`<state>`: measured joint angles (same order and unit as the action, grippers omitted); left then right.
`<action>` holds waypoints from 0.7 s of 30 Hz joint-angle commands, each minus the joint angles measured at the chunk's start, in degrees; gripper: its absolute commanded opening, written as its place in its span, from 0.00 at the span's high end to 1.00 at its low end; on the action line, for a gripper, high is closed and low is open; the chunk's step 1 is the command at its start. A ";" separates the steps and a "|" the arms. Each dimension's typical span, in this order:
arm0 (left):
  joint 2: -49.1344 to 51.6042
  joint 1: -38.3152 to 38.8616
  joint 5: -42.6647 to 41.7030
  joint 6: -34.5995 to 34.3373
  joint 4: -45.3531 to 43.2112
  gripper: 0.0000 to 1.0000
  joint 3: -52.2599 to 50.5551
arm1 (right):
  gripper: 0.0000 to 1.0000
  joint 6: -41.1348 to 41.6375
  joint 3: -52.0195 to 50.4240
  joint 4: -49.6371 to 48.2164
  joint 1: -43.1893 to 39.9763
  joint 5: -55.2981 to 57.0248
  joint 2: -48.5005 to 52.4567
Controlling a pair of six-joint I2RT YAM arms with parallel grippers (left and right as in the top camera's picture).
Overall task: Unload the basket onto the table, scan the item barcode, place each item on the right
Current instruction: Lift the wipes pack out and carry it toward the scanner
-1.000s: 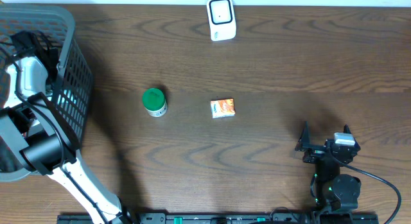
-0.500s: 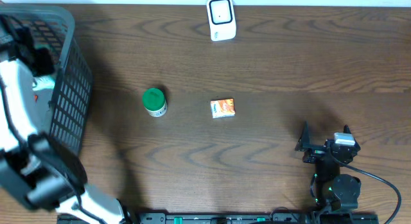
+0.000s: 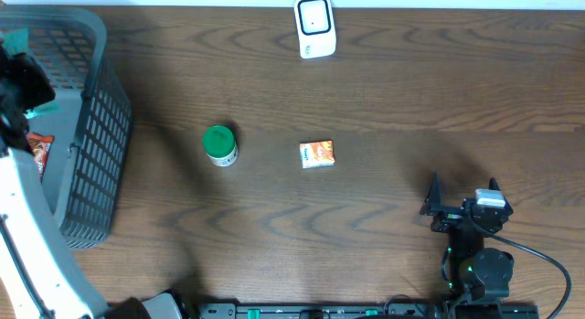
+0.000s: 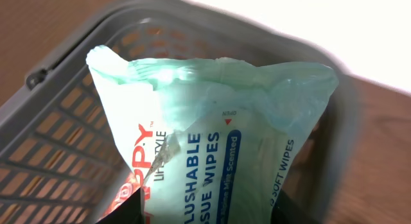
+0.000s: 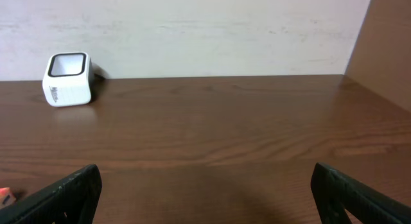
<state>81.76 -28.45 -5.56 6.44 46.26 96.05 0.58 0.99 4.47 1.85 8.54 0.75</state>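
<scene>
A pale green pack of flushable wipes (image 4: 218,121) fills the left wrist view, and my left gripper (image 4: 205,214) is shut on its lower end, one dark finger on each side. Overhead, that gripper (image 3: 23,81) hangs over the grey basket (image 3: 91,127) at the far left, with only a teal sliver of the pack (image 3: 41,107) showing. The white barcode scanner (image 3: 313,26) stands at the table's back edge, also seen in the right wrist view as the scanner (image 5: 67,79). My right gripper (image 3: 462,207) rests open at the front right, nothing between its fingers (image 5: 70,192).
A green-lidded jar (image 3: 219,144) and a small orange box (image 3: 317,154) sit mid-table between basket and right arm. An orange packet (image 3: 38,150) lies inside the basket. A white wall runs behind the scanner.
The left arm has lifted out of the basket and swung toward the left edge with the wipes pack in its grip. The right arm has not moved.
</scene>
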 commanded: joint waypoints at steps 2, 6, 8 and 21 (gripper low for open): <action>-3.45 -0.02 -11.47 -2.84 -0.26 0.59 0.52 | 0.01 -0.66 -0.17 0.02 0.39 -0.07 0.00; -4.70 3.43 -19.12 -5.03 -0.20 0.59 0.52 | 0.01 -0.63 -0.17 0.02 0.39 -0.07 0.00; -4.70 6.84 -20.55 -6.45 -0.20 0.59 0.52 | 0.01 -0.66 -0.17 0.02 0.39 -0.07 0.00; 2.10 41.42 -20.33 -6.60 -0.20 0.59 0.50 | 0.01 -0.66 -0.17 0.02 0.39 -0.07 0.00</action>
<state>80.09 6.55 -25.26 0.23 46.26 96.05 0.58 0.99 4.47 1.85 8.54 0.75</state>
